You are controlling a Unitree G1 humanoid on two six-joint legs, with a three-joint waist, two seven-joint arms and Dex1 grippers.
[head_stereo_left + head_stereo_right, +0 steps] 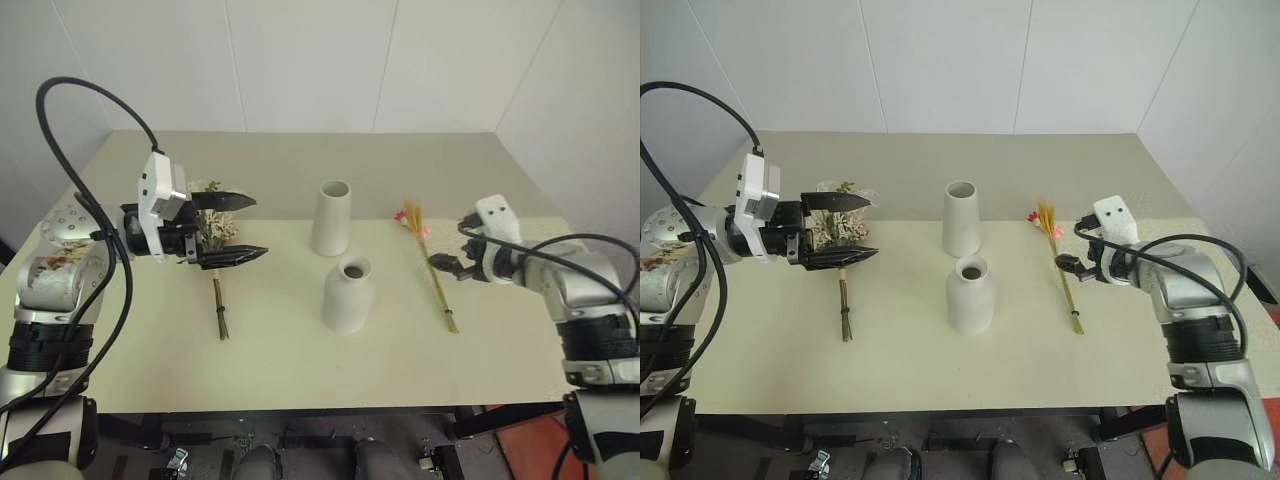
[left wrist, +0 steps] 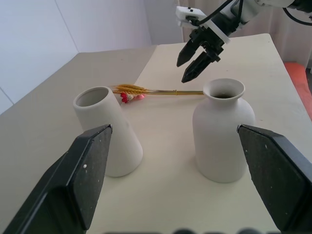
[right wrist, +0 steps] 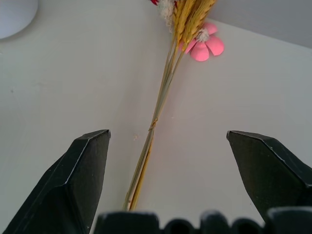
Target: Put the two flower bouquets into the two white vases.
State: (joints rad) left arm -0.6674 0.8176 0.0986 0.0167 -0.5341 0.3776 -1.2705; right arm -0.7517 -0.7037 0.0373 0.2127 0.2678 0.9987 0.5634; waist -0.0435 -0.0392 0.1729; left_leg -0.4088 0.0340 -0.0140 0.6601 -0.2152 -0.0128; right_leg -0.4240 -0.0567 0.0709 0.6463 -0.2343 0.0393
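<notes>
White walls met in a corner behind your pale, cream-coloured desk. Item one: taller tapered vase, matte white, wide mouth, stood upright near the middle of the desk. Item two: shorter rounded vase, matte white, narrow neck with flared lip, stood upright just in front of the taller one, the two close together but apart. Item three: bushy bouquet, cream sprays and green leaves visible, lay on the desk to the left of the vases, its bound stems pointing toward the near edge. Item four: golden grass sprig with small pink blossoms at its head, lay flat on the desk to the right of the vases, head toward the far side, stem end toward the near edge. Your left gripper hung above the bushy bouquet's head, pointing toward the vases, jaws spread wide and holding nothing. Your right gripper sat just beside the sprig's stem about midway along it, jaws likewise wide apart and empty; in the right wrist view the stem ran between the two fingers with bare desk on either side, unclasped.
</notes>
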